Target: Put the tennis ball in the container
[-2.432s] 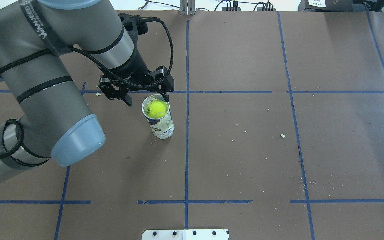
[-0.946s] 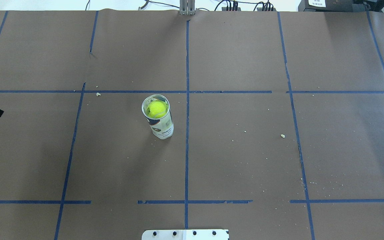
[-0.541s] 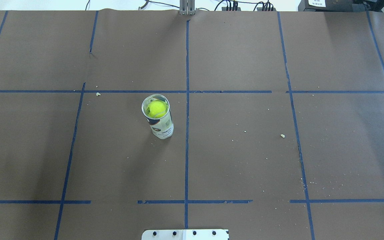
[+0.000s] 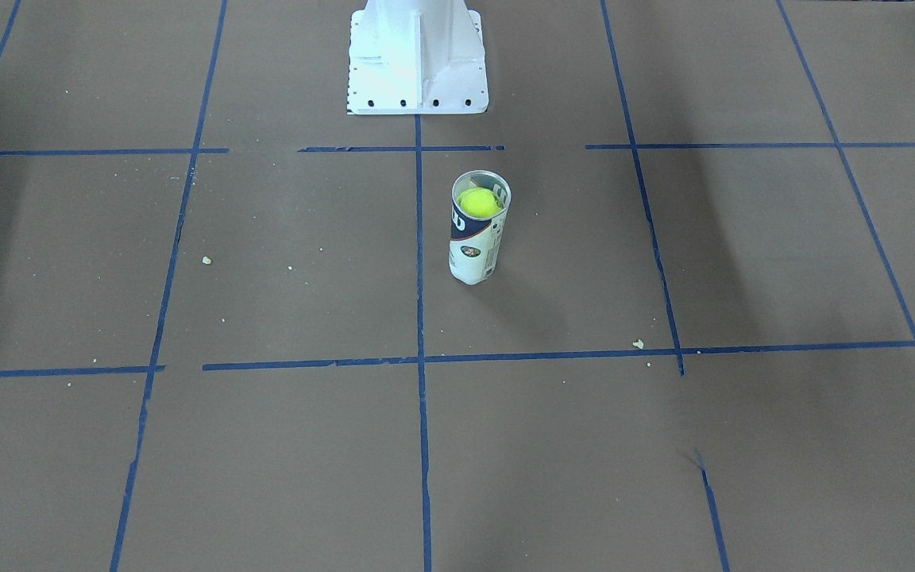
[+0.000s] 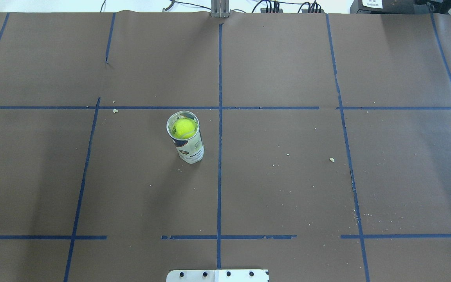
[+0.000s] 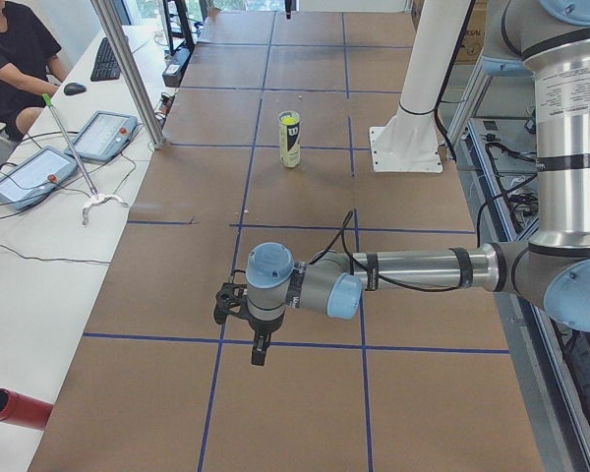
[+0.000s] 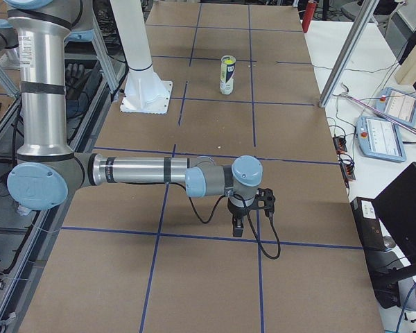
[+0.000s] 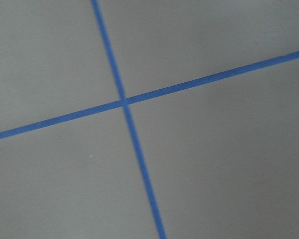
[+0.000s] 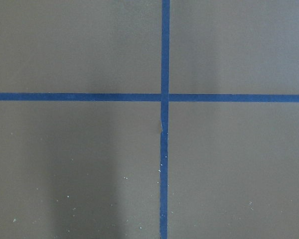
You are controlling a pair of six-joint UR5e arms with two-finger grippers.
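White lettering on the container [image 4: 477, 234] — unreadable.

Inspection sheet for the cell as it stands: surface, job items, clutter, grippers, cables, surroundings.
Surface: brown paper-covered table, blue tape grid.
Job's things: tennis ball inside the upright container, near its open top.
Clutter: small pale crumbs, scattered.
Grippers: left gripper and right gripper above the table, far from the container; open or shut cannot be told.
Cables: black cable loops by the right gripper; more cables at the table's far edge.
Surroundings: operator, teach pendant, white robot base.
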